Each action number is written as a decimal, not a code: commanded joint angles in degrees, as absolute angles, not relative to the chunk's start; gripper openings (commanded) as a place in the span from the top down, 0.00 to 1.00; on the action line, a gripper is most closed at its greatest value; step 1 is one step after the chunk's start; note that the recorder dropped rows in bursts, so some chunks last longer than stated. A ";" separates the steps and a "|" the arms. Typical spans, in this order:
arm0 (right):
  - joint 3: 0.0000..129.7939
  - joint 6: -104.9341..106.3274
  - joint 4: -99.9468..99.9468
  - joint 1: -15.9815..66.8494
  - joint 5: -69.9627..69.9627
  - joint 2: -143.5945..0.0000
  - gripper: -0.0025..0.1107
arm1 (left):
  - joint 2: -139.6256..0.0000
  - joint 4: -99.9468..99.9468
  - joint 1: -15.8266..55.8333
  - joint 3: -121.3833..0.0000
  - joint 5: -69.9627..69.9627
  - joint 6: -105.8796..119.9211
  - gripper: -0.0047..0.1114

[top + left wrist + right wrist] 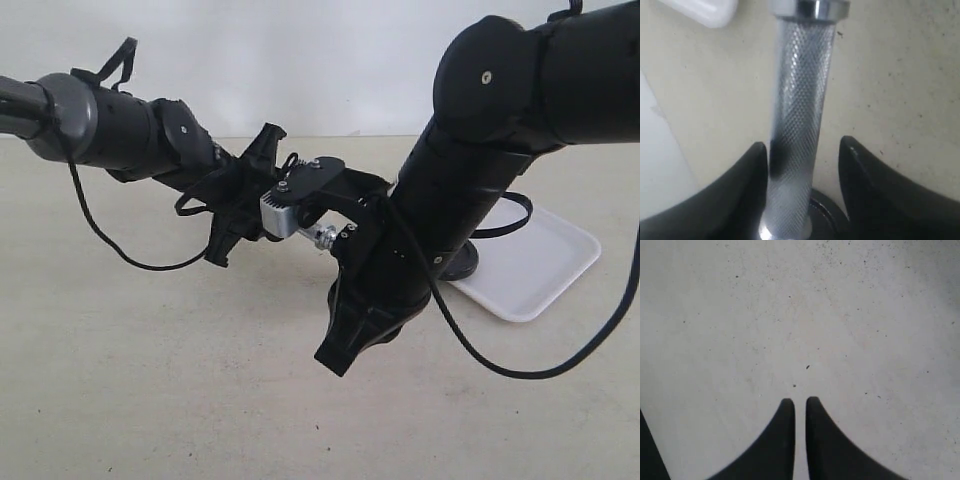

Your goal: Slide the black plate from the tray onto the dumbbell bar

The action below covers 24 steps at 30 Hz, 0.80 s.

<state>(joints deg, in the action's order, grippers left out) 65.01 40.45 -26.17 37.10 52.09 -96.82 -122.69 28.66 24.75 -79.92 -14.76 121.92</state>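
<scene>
One speckled beige surface (150, 380) meets a white wall (300, 60). Left fingers (740, 195) straddle the dumbbell bar (800, 90), knurling visible only wrist-side; right fingers (780, 440) almost touching, empty.

Both arms are showing matte black shells around the ribbed silver-grey block (281, 212) in the middle of the exterior view. Left of that block, the left arm (130, 130) is showing a rounded grey joint (62, 112) and hanging a thin black cable (141, 266). Right of the block, the bulkier right arm (470, 190) is wearing small silver screws (486, 77) and looping its own black cable (530, 376). The right gripper (800, 401) is showing smooth black fingers (775, 445), each ending in a blunt tip.
</scene>
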 commanded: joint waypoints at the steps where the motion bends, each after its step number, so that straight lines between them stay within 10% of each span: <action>1: 65.40 41.00 -25.78 37.17 51.89 -96.44 0.94 | -122.76 28.72 26.47 -80.03 -14.61 122.14 0.61; 15: 65.40 41.00 -25.78 37.17 51.63 -96.44 0.94 | -128.14 29.47 26.70 -80.03 -4.93 122.14 0.62; 19: 65.40 41.00 -25.78 37.17 51.39 -96.44 0.94 | -128.44 29.58 26.70 -80.03 -1.22 110.43 0.92; 24: 65.40 41.00 -25.40 37.17 50.46 -96.44 0.94 | -128.44 29.48 26.70 -80.03 -1.60 98.27 0.92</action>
